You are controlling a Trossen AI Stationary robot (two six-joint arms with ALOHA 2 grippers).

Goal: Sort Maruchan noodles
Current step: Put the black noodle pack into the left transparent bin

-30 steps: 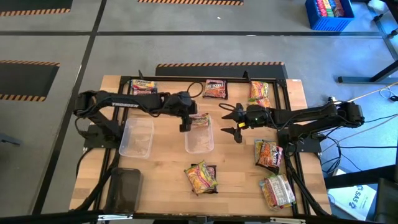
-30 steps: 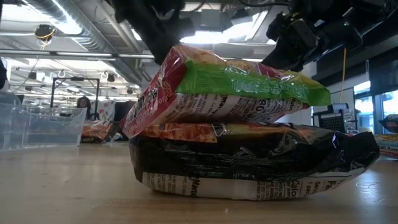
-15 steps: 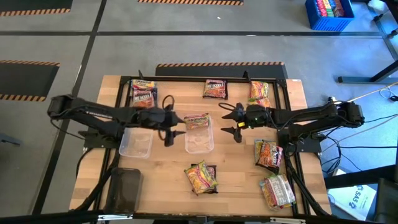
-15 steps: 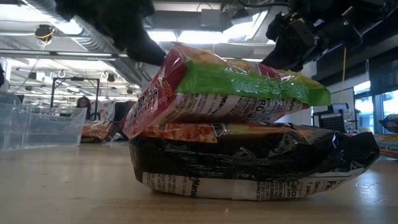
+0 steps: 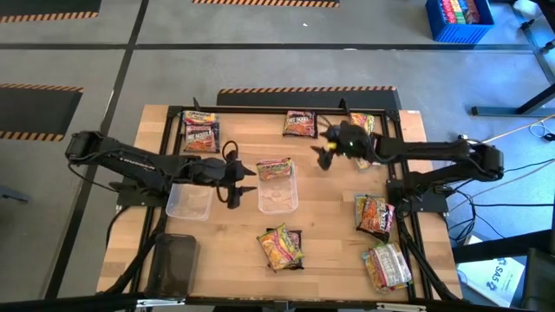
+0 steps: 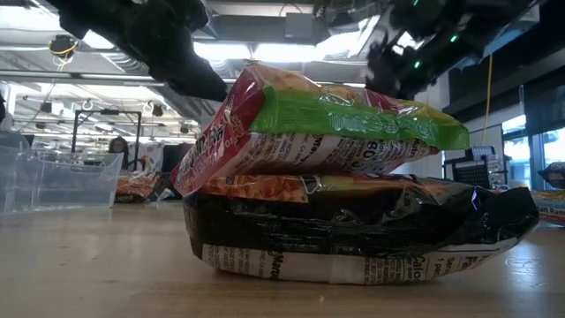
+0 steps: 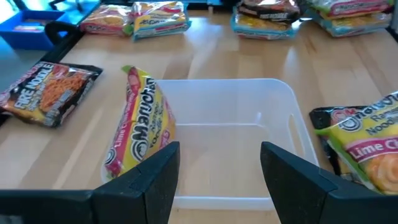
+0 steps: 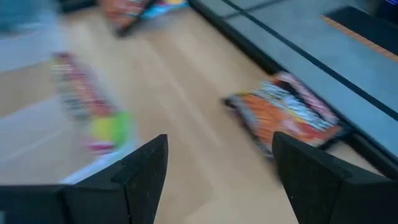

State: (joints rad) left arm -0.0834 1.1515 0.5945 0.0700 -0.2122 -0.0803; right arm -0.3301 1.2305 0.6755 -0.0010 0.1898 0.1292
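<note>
The Maruchan noodles lie scattered on the wooden table. One yellow packet (image 7: 140, 127) stands on its long edge inside a clear tray (image 7: 273, 99), leaning on the tray's wall; in the high view this packet (image 5: 274, 167) sits at the tray's far end. My left gripper (image 7: 221, 168) is open, just left of that tray, pointing at it. My right gripper (image 5: 323, 154) is open and hovers near the table's far edge, close to a dark orange packet (image 8: 292, 115), which lies flat on the table (image 5: 300, 124).
A second clear tray (image 5: 189, 198) sits left of my left gripper. Two packets are stacked at the near middle (image 6: 335, 203). Other packets lie at the far left (image 5: 200, 132), beside the right arm (image 5: 362, 128) and along the table's right side (image 5: 375, 215), (image 5: 386, 264).
My left gripper drew back from over the tray toward the table's left, and the yellow packet stayed in the tray. My right gripper then swung from beside the tray toward the far edge, turning toward the dark orange packet.
</note>
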